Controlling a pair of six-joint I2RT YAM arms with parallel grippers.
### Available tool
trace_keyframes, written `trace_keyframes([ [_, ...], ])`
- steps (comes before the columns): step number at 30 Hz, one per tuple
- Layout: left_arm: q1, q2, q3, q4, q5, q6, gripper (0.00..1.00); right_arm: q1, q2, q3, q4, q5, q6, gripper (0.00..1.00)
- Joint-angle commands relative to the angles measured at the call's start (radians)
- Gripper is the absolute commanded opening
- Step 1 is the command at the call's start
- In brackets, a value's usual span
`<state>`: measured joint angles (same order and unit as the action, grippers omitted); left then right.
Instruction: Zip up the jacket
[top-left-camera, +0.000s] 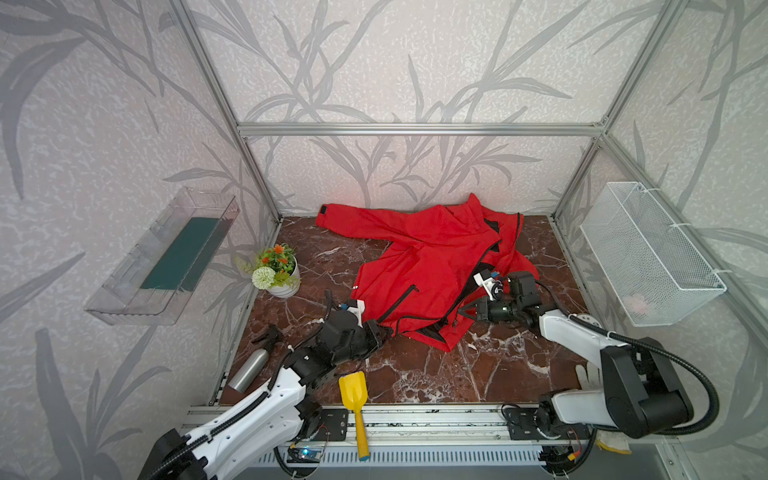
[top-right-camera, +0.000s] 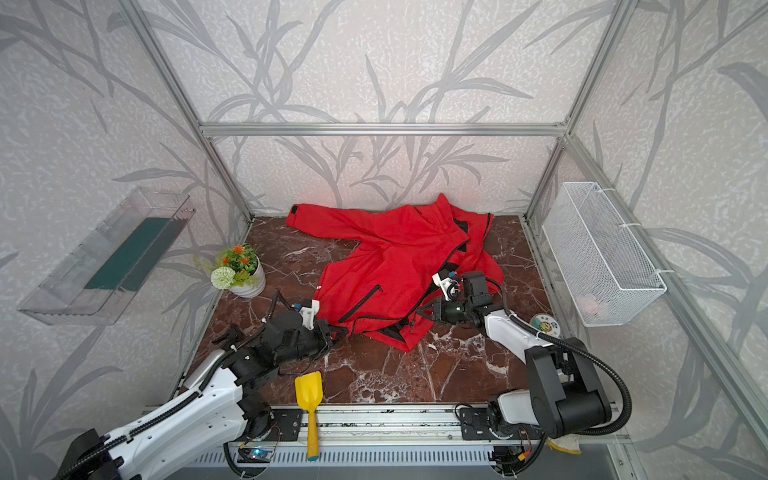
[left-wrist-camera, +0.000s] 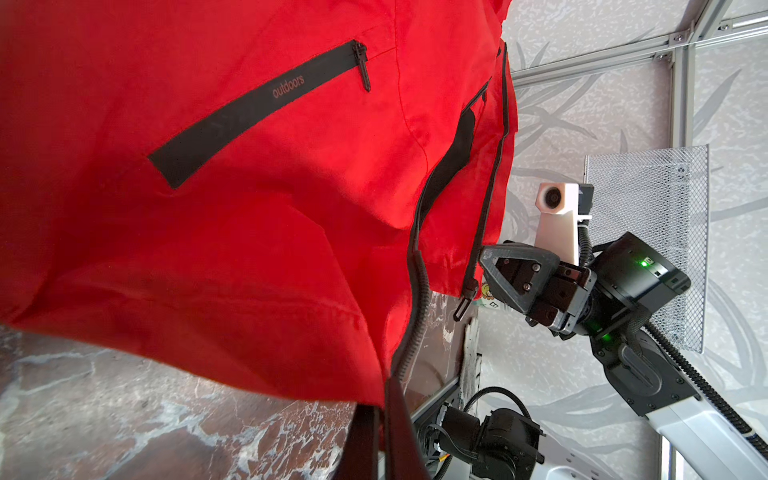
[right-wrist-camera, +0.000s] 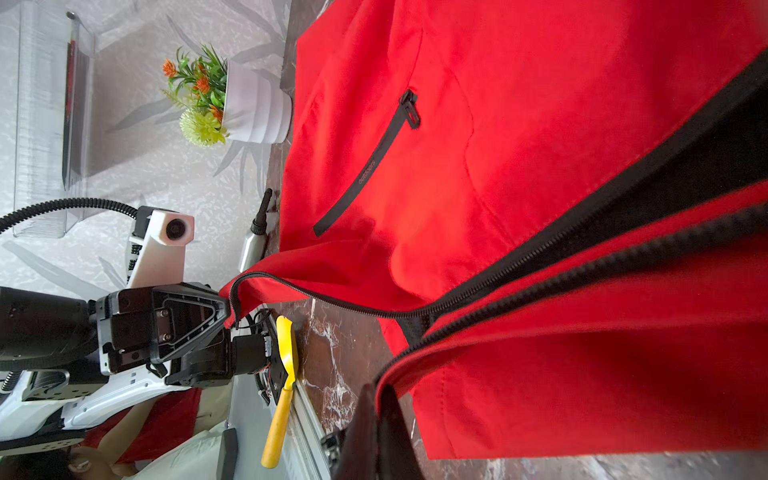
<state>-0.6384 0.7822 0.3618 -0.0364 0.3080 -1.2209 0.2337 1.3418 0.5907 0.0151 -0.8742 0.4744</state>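
Note:
The red jacket (top-left-camera: 424, 266) (top-right-camera: 390, 257) lies spread and rumpled on the marble table, one sleeve reaching to the back left. Its black front zipper (right-wrist-camera: 540, 266) is open, with the two rows of teeth apart. My left gripper (top-left-camera: 384, 330) (top-right-camera: 338, 330) (left-wrist-camera: 384, 399) is shut on the jacket's (left-wrist-camera: 249, 208) near hem corner, right at the zipper's end. My right gripper (top-left-camera: 463, 311) (top-right-camera: 424, 309) (right-wrist-camera: 378, 390) is shut on the jacket's (right-wrist-camera: 582, 374) other front edge beside the teeth. A zipper pull (left-wrist-camera: 467, 295) dangles just by the right fingers.
A white flower pot (top-left-camera: 280, 272) stands at the table's left edge, with a silver spray bottle (top-left-camera: 249, 370) nearer the front. A yellow scoop (top-left-camera: 353, 399) lies over the front rail. A wire basket (top-left-camera: 648, 253) hangs on the right wall and a clear bin (top-left-camera: 166, 257) on the left.

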Motion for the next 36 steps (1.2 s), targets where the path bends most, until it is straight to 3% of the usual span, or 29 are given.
trace_keyframes([
  [1,0.021,0.015,0.063,0.008,-0.001,0.031,0.00,-0.002,-0.078,0.015,-0.074,0.014,-0.023,0.00],
  [10,0.131,0.087,0.186,-0.010,0.067,0.106,0.00,-0.065,-0.323,-0.023,-0.271,0.079,-0.026,0.00],
  [18,0.212,0.139,0.272,-0.037,0.145,0.170,0.00,-0.195,-0.489,-0.012,-0.417,0.070,-0.059,0.00],
  [25,0.300,0.126,0.292,-0.061,0.178,0.189,0.00,-0.282,-0.520,0.071,-0.518,0.089,-0.081,0.00],
  [31,0.301,0.133,0.239,-0.021,0.216,0.152,0.00,-0.304,-0.511,0.199,-0.594,0.103,-0.100,0.00],
  [36,0.284,0.094,0.171,-0.003,0.205,0.130,0.00,-0.278,-0.462,0.189,-0.453,0.016,0.010,0.00],
])
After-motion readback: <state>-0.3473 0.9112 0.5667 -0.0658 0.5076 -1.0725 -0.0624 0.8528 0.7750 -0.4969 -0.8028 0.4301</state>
